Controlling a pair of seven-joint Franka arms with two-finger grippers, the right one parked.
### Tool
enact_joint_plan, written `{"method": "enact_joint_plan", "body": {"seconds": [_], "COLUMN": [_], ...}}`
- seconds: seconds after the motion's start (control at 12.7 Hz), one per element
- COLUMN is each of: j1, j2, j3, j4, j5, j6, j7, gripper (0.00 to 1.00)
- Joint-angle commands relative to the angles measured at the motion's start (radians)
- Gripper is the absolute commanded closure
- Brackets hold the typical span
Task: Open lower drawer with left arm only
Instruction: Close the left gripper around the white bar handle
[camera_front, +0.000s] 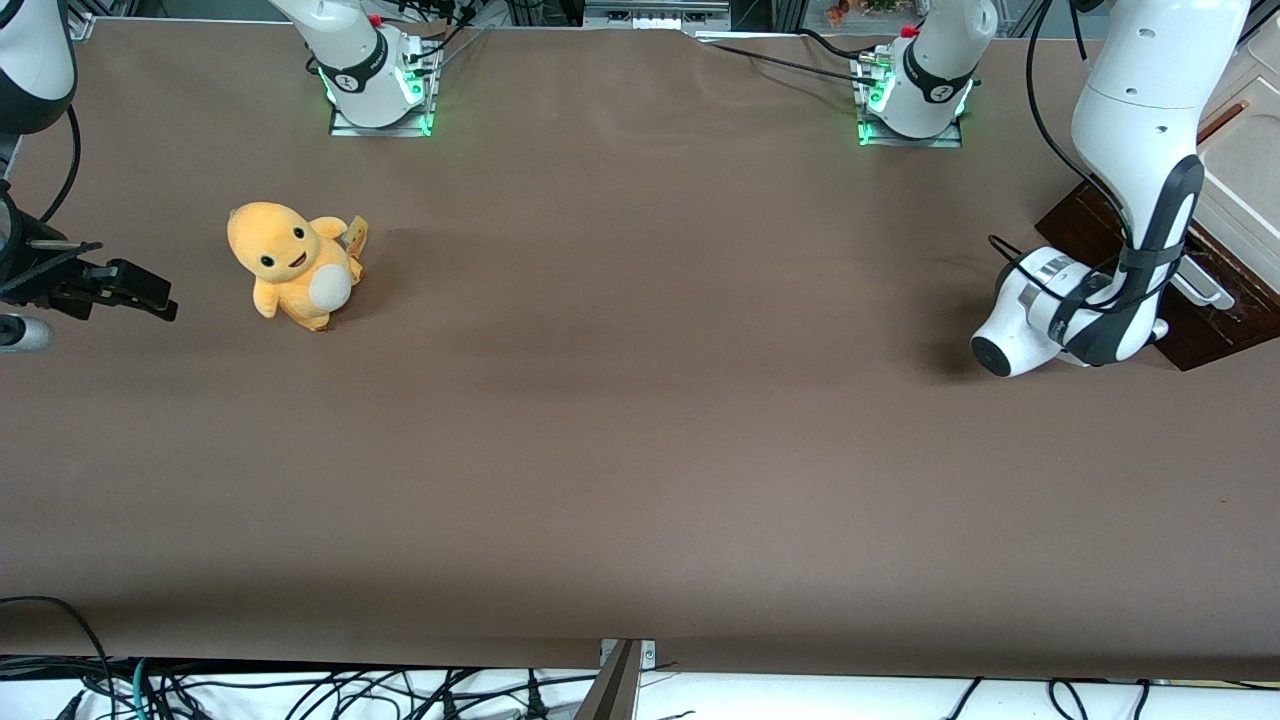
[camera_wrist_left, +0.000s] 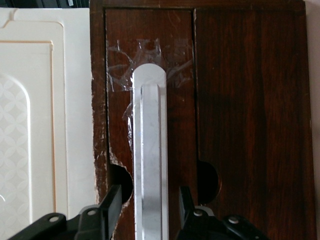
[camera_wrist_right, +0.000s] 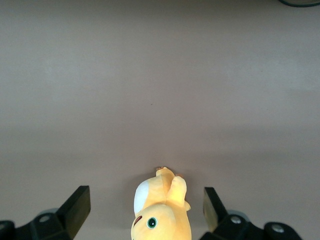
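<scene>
Left arm (camera_front: 1135, 190) reaches down at the working arm's end of the desk (camera_front: 640, 450), wrist bent low in front of the dark-brown cabinet. Its end effector (camera_wrist_left: 149, 210) sits at the lower drawer (camera_wrist_left: 150, 75) front: fingers (camera_wrist_left: 113, 202) apart, one on each side of the long white-silver bar handle (camera_wrist_left: 149, 165), handle running between them w/ a gap on both sides, not clamped. Clear tape is stuck across the rounded end of the handle. Chipped edge on the brown wood beside the handle; half-round cutouts show dark near each fingertip. Cream-white cabinet panel (camera_wrist_left: 35, 125) w/ thin orange line lies just beside the brown front. In front view only a corner of the brown wood (camera_front: 1200, 320) and part of the handle show past the arm.

Orange plush toy (camera_front: 293, 263) w/ white belly lies toward the parked arm's end, well apart from the drawer; small tag at its side, writing too small to read. No legible labels or brand marks elsewhere.
</scene>
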Motion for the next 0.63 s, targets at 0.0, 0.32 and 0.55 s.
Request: {"method": "enact_joint_plan", "body": {"seconds": [0.0, 0.32, 0.55], "j1": [0.010, 0.010, 0.009], "j2": [-0.032, -0.034, -0.037], "j3": [-0.006, -0.007, -0.007], "j4": [-0.038, -0.038, -0.037], "j5": [0.029, 0.025, 0.023], "j6": [0.013, 0.015, 0.027], "j7": [0.007, 0.004, 0.001], "gripper": [0.58, 0.75, 0.82]}}
